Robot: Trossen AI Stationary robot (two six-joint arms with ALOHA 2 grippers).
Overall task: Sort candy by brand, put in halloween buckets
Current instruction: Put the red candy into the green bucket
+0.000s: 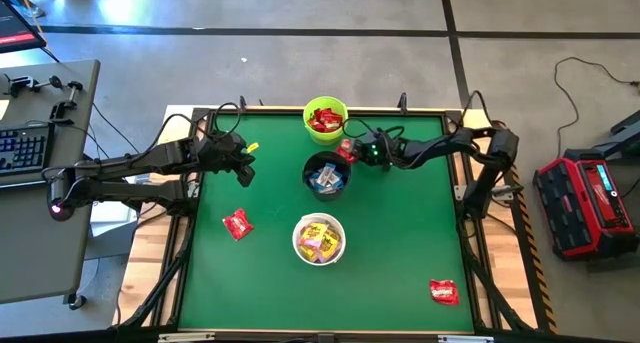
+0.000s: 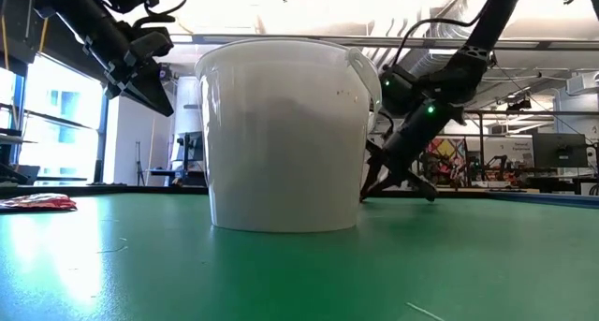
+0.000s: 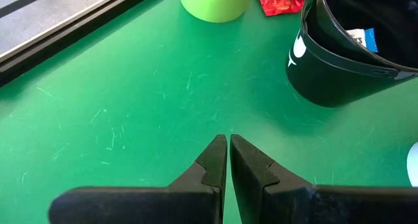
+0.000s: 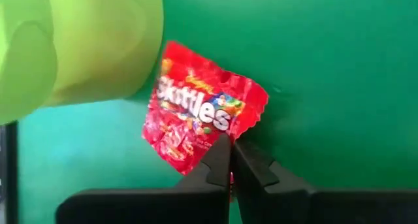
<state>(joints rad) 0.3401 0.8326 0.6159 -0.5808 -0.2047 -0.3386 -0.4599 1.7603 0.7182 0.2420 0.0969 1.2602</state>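
Three buckets stand in a row mid-table: lime green [image 1: 325, 118] with red packets inside, black [image 1: 327, 173] with blue-and-white packets, white [image 1: 319, 238] with yellow packets. My right gripper [image 1: 352, 151] is low between the green and black buckets, shut on a red Skittles packet [image 4: 202, 113]. My left gripper [image 1: 245, 166] is shut and empty above the mat, left of the black bucket [image 3: 339, 54]. Loose red packets lie flat at the left [image 1: 237, 224] and near right [image 1: 443, 291]. My right gripper pinches the red Skittles packet by one edge [image 4: 219, 140] between its two fingertips. The fingers come from the table's right, slanting down. The packet spreads out beyond the fingertips toward the green bucket [image 4: 78, 48]. I cannot tell whether it is clear of the mat.
A small yellow piece [image 1: 252, 146] shows close to my left gripper. The green mat [image 1: 400, 243] has a raised dark frame around it. In the low view the white bucket [image 2: 281, 134] hides the middle of the table. A keyboard desk [image 1: 30, 143] stands left of the table.
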